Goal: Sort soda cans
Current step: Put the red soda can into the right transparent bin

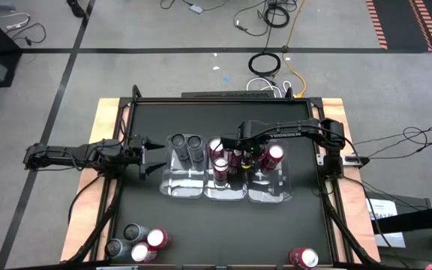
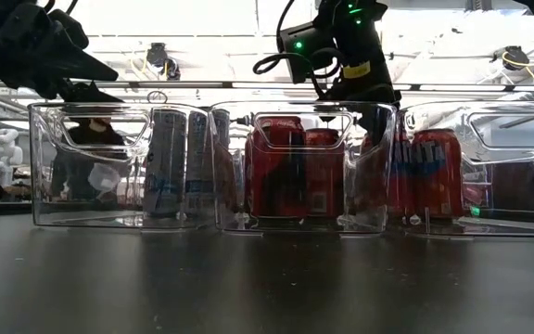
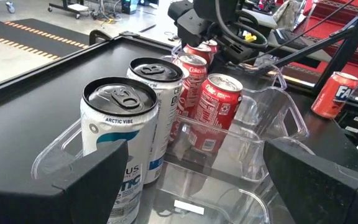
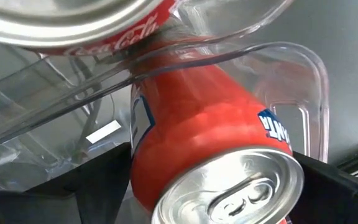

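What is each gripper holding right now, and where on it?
Left gripper: nothing, jaws open beside the left tray. Right gripper: around the sides of the Fanta can in the right tray; a grip cannot be told.

**Layout on the worktop**

Three trays (image 1: 205, 189) side by side mid-worktop (image 1: 216, 232). Left tray: two cans (image 1: 187, 147). Middle tray: cans (image 1: 220, 166) in a cluster. Right tray: two cans (image 1: 274, 156). Four more cans (image 1: 139, 243) at near-left corner; single can (image 1: 304, 258) at near-right edge
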### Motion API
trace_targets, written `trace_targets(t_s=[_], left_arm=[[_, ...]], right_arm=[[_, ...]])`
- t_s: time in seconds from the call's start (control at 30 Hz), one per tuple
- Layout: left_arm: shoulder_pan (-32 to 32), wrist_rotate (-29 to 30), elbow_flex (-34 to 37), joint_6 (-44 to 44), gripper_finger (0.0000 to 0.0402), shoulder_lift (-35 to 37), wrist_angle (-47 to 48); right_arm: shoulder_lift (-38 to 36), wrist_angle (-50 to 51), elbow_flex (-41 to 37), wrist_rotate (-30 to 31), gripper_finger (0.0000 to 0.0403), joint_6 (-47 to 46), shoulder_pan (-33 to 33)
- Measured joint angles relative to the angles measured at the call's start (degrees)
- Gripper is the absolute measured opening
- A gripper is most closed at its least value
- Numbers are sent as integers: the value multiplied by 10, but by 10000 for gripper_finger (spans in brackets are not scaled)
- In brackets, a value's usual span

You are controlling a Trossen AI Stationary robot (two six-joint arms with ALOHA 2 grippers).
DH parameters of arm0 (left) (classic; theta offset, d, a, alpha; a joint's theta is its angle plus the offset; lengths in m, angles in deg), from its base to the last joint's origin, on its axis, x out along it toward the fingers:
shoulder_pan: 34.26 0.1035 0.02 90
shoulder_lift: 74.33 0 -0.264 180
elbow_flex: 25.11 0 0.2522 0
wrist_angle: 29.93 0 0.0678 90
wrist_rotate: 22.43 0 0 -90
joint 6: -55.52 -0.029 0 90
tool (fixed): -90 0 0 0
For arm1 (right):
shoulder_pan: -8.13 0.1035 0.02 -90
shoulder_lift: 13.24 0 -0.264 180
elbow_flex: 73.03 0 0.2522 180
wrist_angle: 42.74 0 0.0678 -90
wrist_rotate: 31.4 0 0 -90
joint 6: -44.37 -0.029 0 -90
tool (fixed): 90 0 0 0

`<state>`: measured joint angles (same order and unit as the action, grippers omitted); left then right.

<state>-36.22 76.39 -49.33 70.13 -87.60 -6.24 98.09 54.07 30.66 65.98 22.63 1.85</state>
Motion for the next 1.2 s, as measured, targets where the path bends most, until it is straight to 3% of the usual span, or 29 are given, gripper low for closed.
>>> trace_targets(t_s=[0.33,0.67,1.0,1.2], left_arm=[[0,0,0,0,382,0,0],[0,0,0,0,382,0,0],[0,0,0,0,382,0,0],[0,0,0,0,382,0,0]], right_arm=[[0,0,0,-1,397,-3,0],[-1,71,48,4,392,-36,0],[-44,70,139,19,392,-112,12],[-108,69,169,21,392,-235,55]])
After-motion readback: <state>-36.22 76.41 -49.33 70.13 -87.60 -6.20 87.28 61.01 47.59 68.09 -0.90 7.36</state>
